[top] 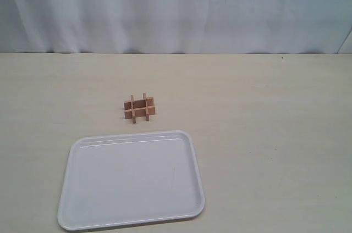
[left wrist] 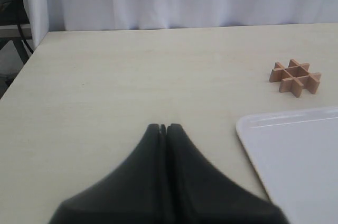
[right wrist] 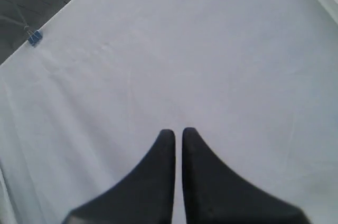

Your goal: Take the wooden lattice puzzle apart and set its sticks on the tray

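The wooden lattice puzzle (top: 139, 107) stands assembled as a small hash-shaped grid on the pale table, just behind the far edge of the white tray (top: 132, 183). Nothing lies on the tray. In the left wrist view the puzzle (left wrist: 295, 77) is far off to one side, beyond the tray's corner (left wrist: 301, 155). My left gripper (left wrist: 163, 127) hangs over bare table, its black fingers pressed together with nothing in them. My right gripper (right wrist: 178, 131) faces white cloth with only a thin slit between its fingers, holding nothing. Neither gripper shows in the exterior view.
A white curtain (top: 176, 7) hangs behind the table's far edge. The table's side edge (left wrist: 21, 71) shows in the left wrist view. A small blue clip (right wrist: 35, 38) sits at the cloth's edge in the right wrist view.
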### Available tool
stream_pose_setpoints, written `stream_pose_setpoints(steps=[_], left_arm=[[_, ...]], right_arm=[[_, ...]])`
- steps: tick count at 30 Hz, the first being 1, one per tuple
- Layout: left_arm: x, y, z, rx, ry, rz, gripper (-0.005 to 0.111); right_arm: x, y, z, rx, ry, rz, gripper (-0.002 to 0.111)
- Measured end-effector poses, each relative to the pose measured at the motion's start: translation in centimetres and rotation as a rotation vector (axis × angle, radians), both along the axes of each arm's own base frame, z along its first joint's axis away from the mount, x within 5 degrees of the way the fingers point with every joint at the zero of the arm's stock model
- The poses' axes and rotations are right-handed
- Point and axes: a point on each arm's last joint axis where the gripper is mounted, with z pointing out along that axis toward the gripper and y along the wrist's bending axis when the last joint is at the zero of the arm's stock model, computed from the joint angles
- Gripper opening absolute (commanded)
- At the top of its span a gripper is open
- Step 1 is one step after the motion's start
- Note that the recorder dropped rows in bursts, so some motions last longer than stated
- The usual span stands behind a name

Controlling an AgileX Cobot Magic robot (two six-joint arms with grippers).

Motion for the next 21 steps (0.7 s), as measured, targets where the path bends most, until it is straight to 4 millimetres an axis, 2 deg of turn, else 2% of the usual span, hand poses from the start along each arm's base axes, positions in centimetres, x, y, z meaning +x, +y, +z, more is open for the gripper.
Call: stream_pose_setpoints(steps=[10,16,18,21], left_arm=[[0.0,0.0,0.0,0.0,0.0,0.0,0.0],[0.0,0.0,0.0,0.0,0.0,0.0,0.0],[0.0,0.0,0.0,0.0,0.0,0.0,0.0],[0.0,0.0,0.0,0.0,0.0,0.0,0.0]], right_arm=[[0.3,0.1,-0.7,0.043,0.074,0.029,0.005],[0.2,0.0,-0.2,0.064,0.02,0.037,0.005],[0.4,0.0,0.6,0.076,0.022,0.043,0.005],[1.3,0.1,3.1,0.031,0.044,0.04,0.005]])
